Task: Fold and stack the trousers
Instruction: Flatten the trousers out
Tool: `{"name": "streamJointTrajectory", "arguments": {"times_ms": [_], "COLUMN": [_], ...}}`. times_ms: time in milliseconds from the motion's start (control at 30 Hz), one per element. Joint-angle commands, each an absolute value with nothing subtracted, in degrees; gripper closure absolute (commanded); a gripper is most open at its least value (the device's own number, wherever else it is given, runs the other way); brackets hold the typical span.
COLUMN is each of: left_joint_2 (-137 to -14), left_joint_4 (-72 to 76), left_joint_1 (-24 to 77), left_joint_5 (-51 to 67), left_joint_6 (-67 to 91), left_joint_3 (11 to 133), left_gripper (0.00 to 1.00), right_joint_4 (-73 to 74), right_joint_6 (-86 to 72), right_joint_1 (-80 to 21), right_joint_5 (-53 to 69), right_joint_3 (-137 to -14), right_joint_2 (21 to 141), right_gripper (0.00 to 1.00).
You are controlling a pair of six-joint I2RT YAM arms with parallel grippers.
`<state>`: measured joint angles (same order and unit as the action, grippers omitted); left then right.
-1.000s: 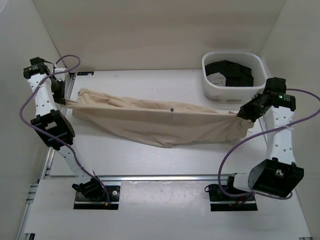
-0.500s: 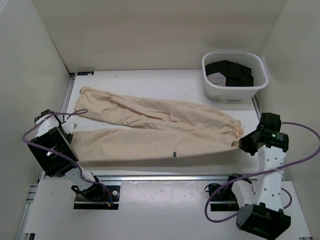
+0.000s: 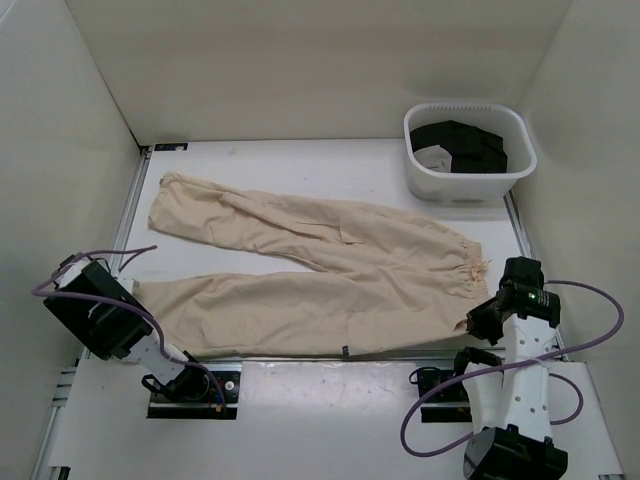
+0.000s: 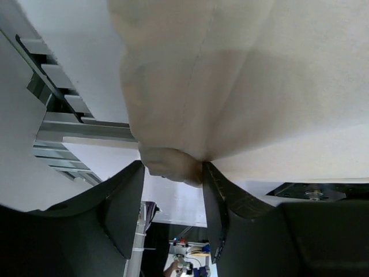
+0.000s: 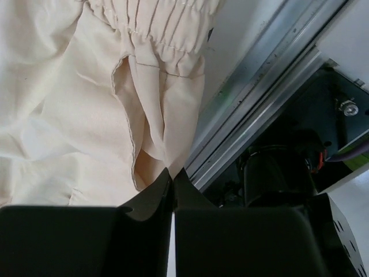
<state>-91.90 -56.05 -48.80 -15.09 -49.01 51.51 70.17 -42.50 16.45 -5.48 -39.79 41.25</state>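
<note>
The beige trousers (image 3: 320, 270) lie spread on the white table, legs pointing left in a V and the gathered waist at the right. My left gripper (image 3: 122, 290) is at the end of the near leg. In the left wrist view its jaws (image 4: 172, 167) stand apart with the bunched leg hem (image 4: 170, 158) between the fingertips. My right gripper (image 3: 478, 322) is at the near corner of the waist. In the right wrist view (image 5: 172, 171) it is shut, pinching a fold of the waist cloth (image 5: 153, 138) over the table's edge.
A white basket (image 3: 420, 165) holding dark clothes (image 3: 465, 145) stands at the back right. A metal rail (image 3: 300, 355) runs along the table's near edge, close under the near leg. White walls enclose the table at the left, back and right.
Both arms have drawn back toward the near edge. The trousers, held stretched above the table a second ago, now lie flat with the near leg pulled toward the front rail.
</note>
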Motion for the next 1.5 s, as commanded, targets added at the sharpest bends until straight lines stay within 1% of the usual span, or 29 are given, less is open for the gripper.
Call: {"name": "streamJointTrajectory", "arguments": {"times_ms": [0, 67, 100, 133, 167, 233, 267, 333, 433, 467, 533, 567, 600, 667, 700, 833, 867, 933, 1000, 1100, 1167, 1200, 1233, 1267, 1333, 1367, 1400, 1433, 1467], "left_joint_2": [-90.43, -90.96, -90.97, -91.49, -91.49, -92.02, -92.63, -93.51, -96.67, -98.68, -101.15, -103.42, -104.40, -105.64, -106.69, -110.21, -110.91, -112.14, -112.15, -109.17, -106.88, -106.27, -105.65, -105.64, -109.22, -111.51, -114.23, -117.30, -123.42], "left_joint_4": [-54.76, -54.76, -54.76, -54.76, -54.76, -54.76, -55.54, -55.55, -55.02, -55.02, -54.49, -54.49, -54.49, -53.44, -52.57, -46.94, -44.93, -44.38, -45.61, -48.85, -52.02, -52.64, -53.69, -54.22, -55.01, -56.76, -58.17, -59.75, -61.16], "left_joint_1": [-49.31, -49.31, -49.31, -49.31, -49.31, -48.61, -47.91, -44.06, -39.75, -38.94, -36.23, -35.17, -34.11, -31.22, -30.51, -29.97, -29.97, -29.97, -29.97, -29.97, -29.97, -29.97, -29.97, -29.27, -26.64, -25.24, -23.83, -21.47, -20.66], "left_joint_5": [-14.95, -14.16, -13.54, -12.93, -12.05, -6.96, -5.20, -3.35, -2.30, -1.68, -1.05, -1.05, -1.05, -1.14, -2.45, -9.48, -12.45, -13.45, -13.45, -10.91, -9.41, -6.01, -4.15, -2.13, 2.71, 2.72, 1.59, 1.06, 1.05], "left_joint_6": [-50.37, -49.75, -49.14, -49.13, -48.35, -46.94, -46.93, -44.84, -40.72, -39.82, -37.63, -37.10, -36.48, -35.77, -35.08, -33.31, -32.79, -32.26, -31.46, -30.42, -30.41, -30.41, -29.89, -29.88, -28.75, -28.74, -26.91, -26.02, -24.97], "left_joint_3": [55.44, 57.47, 58.52, 60.88, 62.30, 66.51, 67.58, 69.42, 72.67, 73.38, 74.53, 75.23, 75.23, 74.63, 74.01, 72.16, 71.64, 73.20, 75.83, 80.83, 83.92, 87.50, 89.71, 92.09, 98.57, 101.05, 103.95, 110.67, 113.87], "left_gripper": [0.44, 0.44, 0.44, 0.42, 0.42, 0.41, 0.39, 0.37, 0.37, 0.36, 0.36, 0.36, 0.38, 0.39, 0.44, 0.54, 0.56, 0.57, 0.55, 0.45, 0.39, 0.36, 0.30, 0.24, 0.13, 0.10, 0.10, 0.10, 0.10], "right_joint_4": [74.18, 74.79, 74.79, 75.32, 75.32, 77.07, 77.08, 77.61, 78.13, 75.44, 72.52, 68.51, 66.38, 62.86, 60.06, 55.29, 55.28, 55.28, 55.28, 55.28, 57.30, 58.09, 58.70, 58.71, 57.32, 56.43, 55.56, 54.85, 53.97], "right_joint_6": [-44.64, -46.92, -49.46, -50.61, -51.49, -53.86, -53.88, -54.40, -52.84, -51.43, -47.92, -47.03, -46.33, -45.79, -46.31, -48.86, -49.39, -50.27, -50.27, -47.82, -47.29, -45.72, -44.92, -44.04, -40.62, -39.39, -38.33, -36.84, -36.13], "right_joint_1": [16.70, 16.70, 16.70, 16.70, 16.70, 16.70, 16.70, 16.70, 16.70, 16.70, 16.70, 16.70, 16.70, 16.70, 16.70, 16.70, 16.70, 16.70, 16.70, 16.70, 16.70, 16.70, 16.70, 16.70, 16.70, 16.70, 16.70, 16.70, 16.70], "right_joint_5": [-8.09, -9.92, -10.71, -11.51, -12.38, -15.28, -16.25, -17.66, -19.60, -19.60, -17.32, -16.10, -14.43, -9.70, -8.71, -7.47, -8.60, -11.67, -14.41, -15.02, -17.22, -18.18, -19.15, -19.94, -19.95, -18.82, -17.94, -15.41, -13.64], "right_joint_3": [-38.41, -38.41, -38.41, -38.41, -39.02, -41.29, -42.53, -45.69, -53.42, -54.57, -54.58, -53.62, -51.26, -48.62, -47.21, -40.53, -39.47, -38.06, -38.06, -43.05, -50.33, -53.06, -55.87, -60.86, -65.37, -67.22, -69.06, -72.74, -74.69], "right_joint_2": [40.17, 38.59, 38.58, 37.71, 37.71, 37.00, 37.00, 37.00, 38.57, 39.80, 42.08, 42.97, 43.94, 47.80, 49.29, 55.18, 55.80, 57.91, 60.10, 61.43, 62.05, 63.70, 64.50, 65.56, 70.12, 72.14, 76.86, 79.43, 84.76], "right_gripper": [1.00, 0.99, 0.89, 0.74, 0.36, 0.22, 0.20, 0.19, 0.19, 0.19, 0.24, 0.28, 0.36, 0.45, 0.55, 0.78, 0.80, 0.81, 0.81, 0.81, 0.71, 0.66, 0.56, 0.50, 0.41, 0.34, 0.31, 0.28, 0.27]}}
